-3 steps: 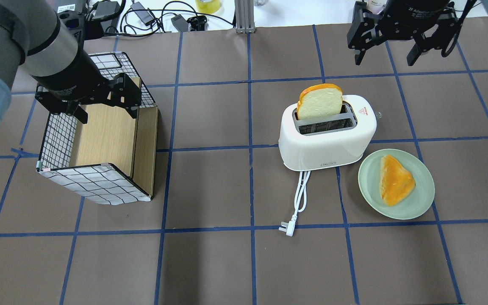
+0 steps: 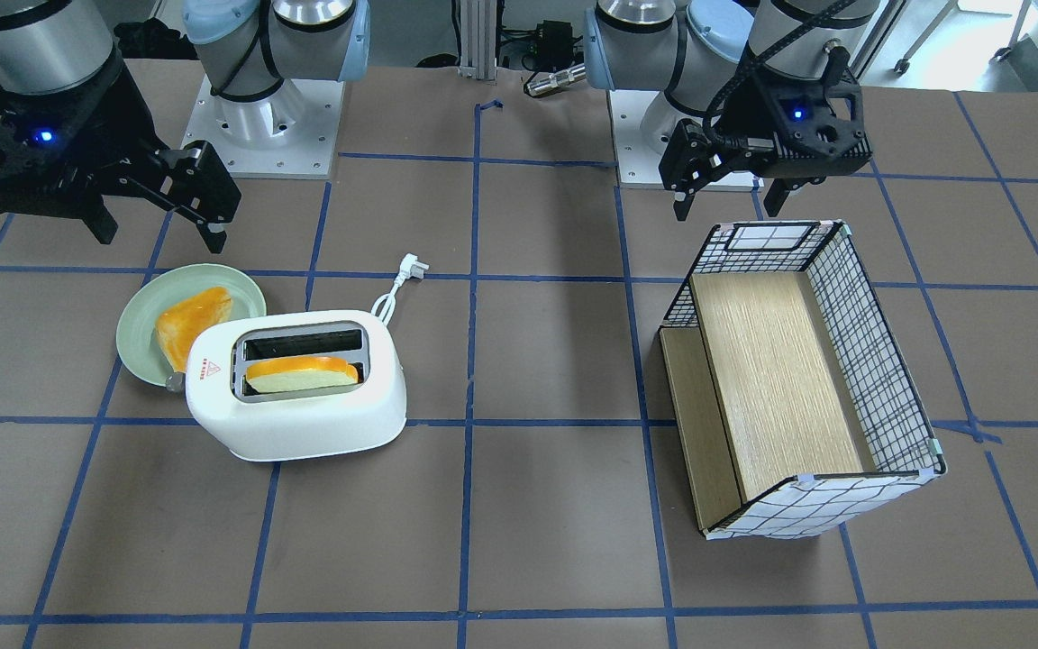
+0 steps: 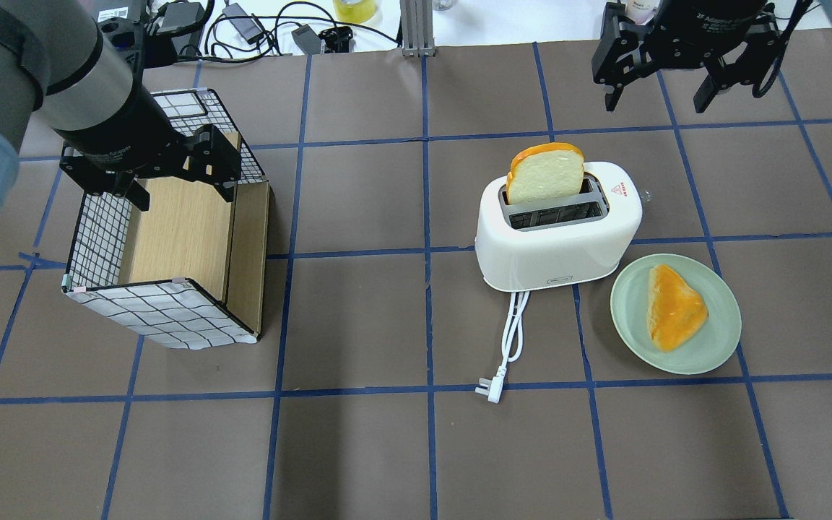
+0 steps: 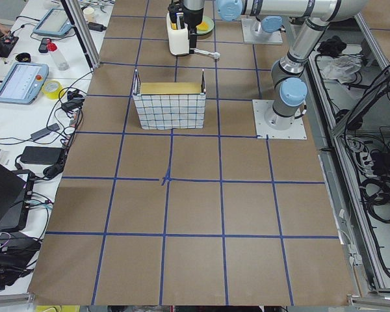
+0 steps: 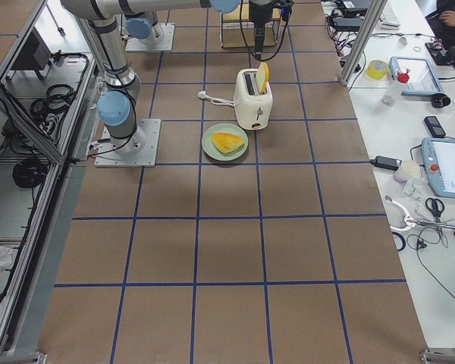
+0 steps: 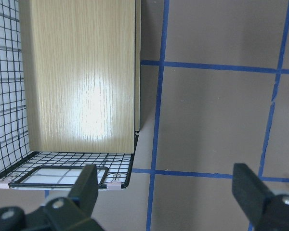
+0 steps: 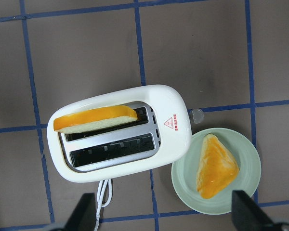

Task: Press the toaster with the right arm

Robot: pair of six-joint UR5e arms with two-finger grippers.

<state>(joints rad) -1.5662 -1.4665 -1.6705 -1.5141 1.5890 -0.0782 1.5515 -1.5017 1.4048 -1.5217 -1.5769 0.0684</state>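
Holding still, the right pincer [image 3: 654,100] hangs wide open, well apart from the toaster [image 3: 557,235].

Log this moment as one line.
right pincer: open, high, clear of toaster | toaster: unpressed, bread up in slot | left pincer: open near basket

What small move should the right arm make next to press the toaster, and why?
Probably lower the right arm's black two-finger gripper toward the small grey lever on the sticker end of the white rounded plastic toaster. The gripper hangs open, high and clear of it, and the orange-crusted bread slice stands tall in its slot, so nothing looks pressed yet.
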